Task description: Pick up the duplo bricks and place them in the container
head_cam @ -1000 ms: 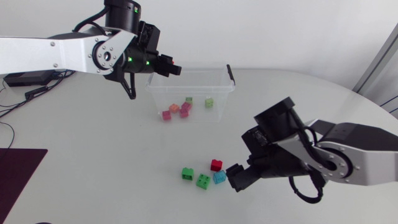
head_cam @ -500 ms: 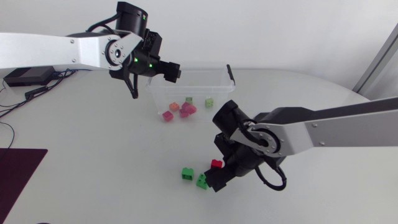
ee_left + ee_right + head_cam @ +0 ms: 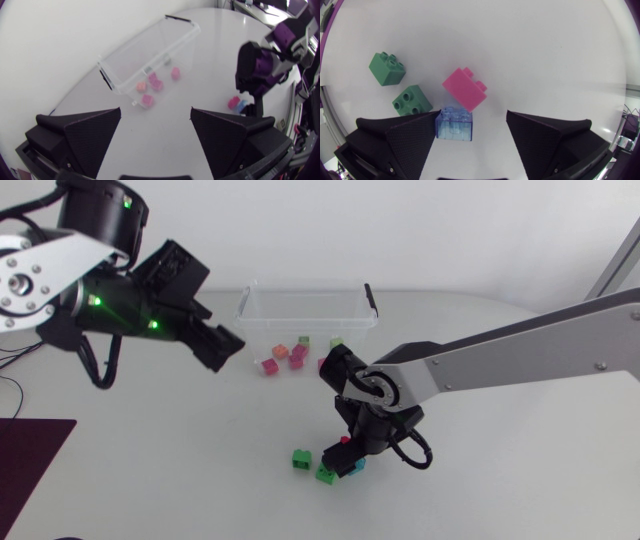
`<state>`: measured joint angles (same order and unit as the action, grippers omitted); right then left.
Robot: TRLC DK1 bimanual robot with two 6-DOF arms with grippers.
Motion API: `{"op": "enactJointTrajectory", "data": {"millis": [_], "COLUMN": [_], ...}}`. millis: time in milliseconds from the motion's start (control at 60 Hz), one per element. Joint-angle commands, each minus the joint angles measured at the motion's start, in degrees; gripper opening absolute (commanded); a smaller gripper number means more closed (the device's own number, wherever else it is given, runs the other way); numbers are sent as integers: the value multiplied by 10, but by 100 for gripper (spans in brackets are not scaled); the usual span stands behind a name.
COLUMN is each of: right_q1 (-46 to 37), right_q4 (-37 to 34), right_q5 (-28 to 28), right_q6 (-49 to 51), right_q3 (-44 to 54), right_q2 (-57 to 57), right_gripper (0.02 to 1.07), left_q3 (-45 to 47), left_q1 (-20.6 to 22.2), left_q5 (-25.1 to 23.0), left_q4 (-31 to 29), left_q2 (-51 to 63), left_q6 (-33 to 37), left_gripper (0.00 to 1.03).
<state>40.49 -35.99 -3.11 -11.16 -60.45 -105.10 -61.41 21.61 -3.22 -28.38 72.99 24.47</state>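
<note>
Bench [image 3: 520, 370]: right gripper [image 3: 473, 120] wide open over blue brick [image 3: 455, 126]; left gripper [image 3: 155, 114] wide open, empty, left of container [image 3: 303, 307].

Head view: bright, even, diffuse light from above; white table [image 3: 150, 480] near washed out. Shadows soft and faint, tight under bricks [image 3: 302, 459] and right arm [image 3: 480, 365]. Green indicator lights glow on left arm [image 3: 120, 300]. Pale sheen on clear container [image 3: 258, 308] walls. Wrist views: table glares white; black fingers [image 3: 395, 142] of right gripper [image 3: 473, 120] show little detail; container edges bow.
</note>
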Motion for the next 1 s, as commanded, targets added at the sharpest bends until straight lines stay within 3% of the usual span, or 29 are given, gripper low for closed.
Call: {"op": "enactJointTrajectory", "data": {"millis": [0, 200, 300, 567, 583, 683, 850, 983], "right_q1": [9, 21, 27, 38, 38, 35, 16, 4], "right_q4": [-10, -7, -8, -15, -16, -16, -51, -87], "right_q5": [-5, -4, -2, 0, 0, 0, -6, -7], "right_q6": [-18, -19, -18, -18, -16, -8, 11, 23], "right_q3": [-8, -9, -13, -23, -21, -13, 6, 13], "right_q2": [-16, -21, -20, -19, -17, -5, 56, 126], "right_gripper": [89, 71, 57, 33, 26, 13, 12, 12], "left_q3": [47, 119, 135, 168, 177, 190, 212, 222], "left_q1": [13, 52, 53, 63, 70, 85, 128, 154], "left_q5": [-8, -7, -6, -6, -6, -5, -2, -2], "left_q4": [-15, -25, -25, -25, -25, -24, -15, 32], "left_q2": [-36, -81, -93, -119, -119, -113, -86, -36], "left_q6": [48, 76, 79, 88, 88, 90, 102, 108], "left_gripper": [96, 93, 93, 93, 93, 93, 93, 93]}}
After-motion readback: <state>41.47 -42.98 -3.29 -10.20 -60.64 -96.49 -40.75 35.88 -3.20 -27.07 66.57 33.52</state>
